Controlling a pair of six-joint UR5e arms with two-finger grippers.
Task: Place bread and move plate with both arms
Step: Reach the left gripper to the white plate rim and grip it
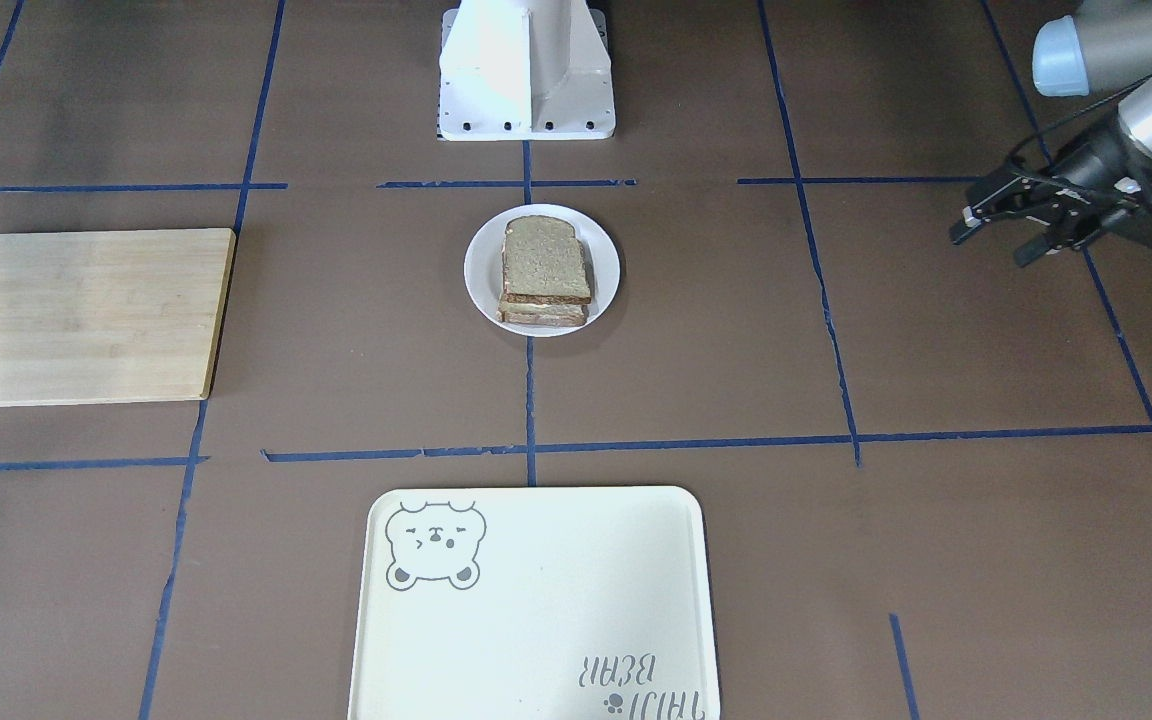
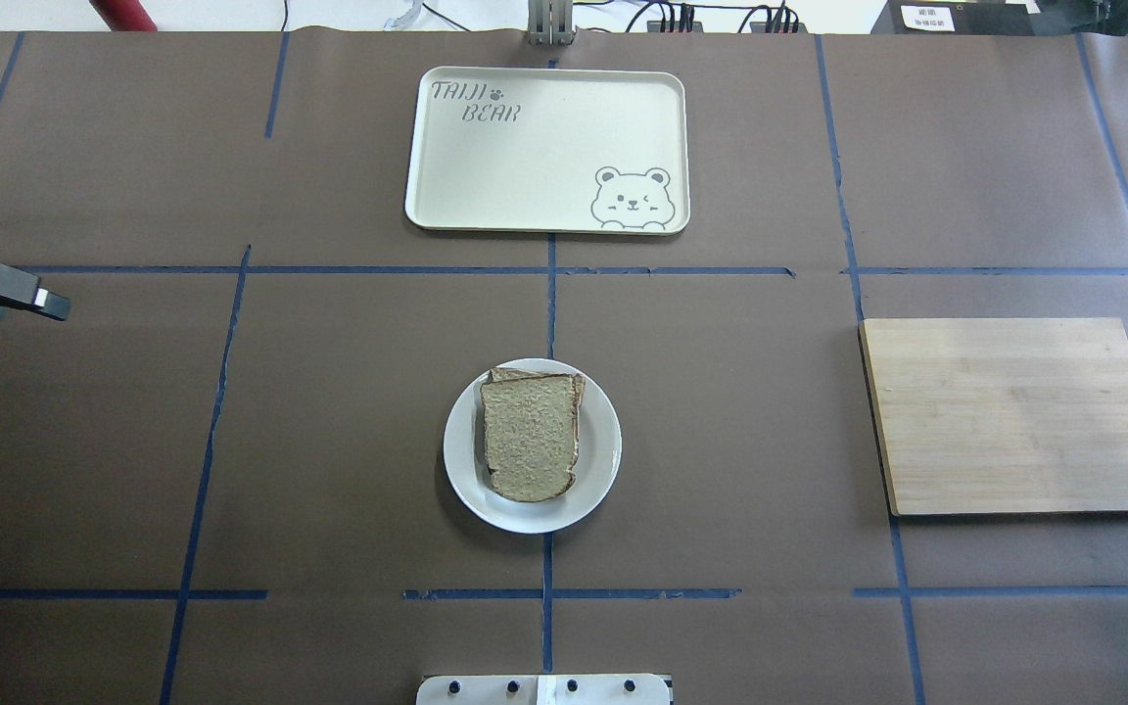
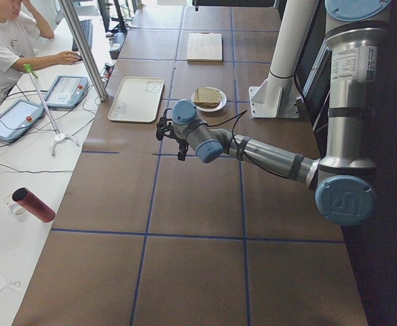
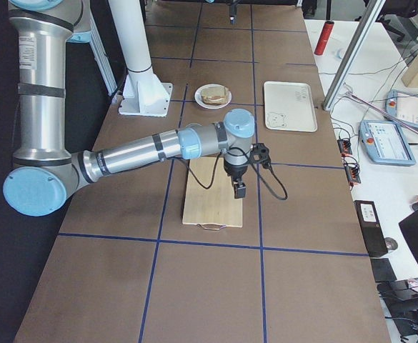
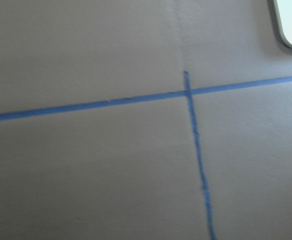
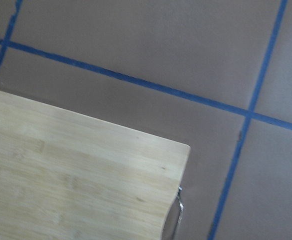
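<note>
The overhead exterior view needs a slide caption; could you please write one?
Bread stacked on the white plate at centre, bear tray beyond it, wooden cutting board to the right.

Grey arms [image 4: 144,151], blue joint caps [image 4: 239,121]

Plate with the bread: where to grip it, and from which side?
Probably the bare rim of the plate at left and right, coming in low from both sides: the bread covers the middle and nearly reaches the far rim; side rims are clear.
</note>
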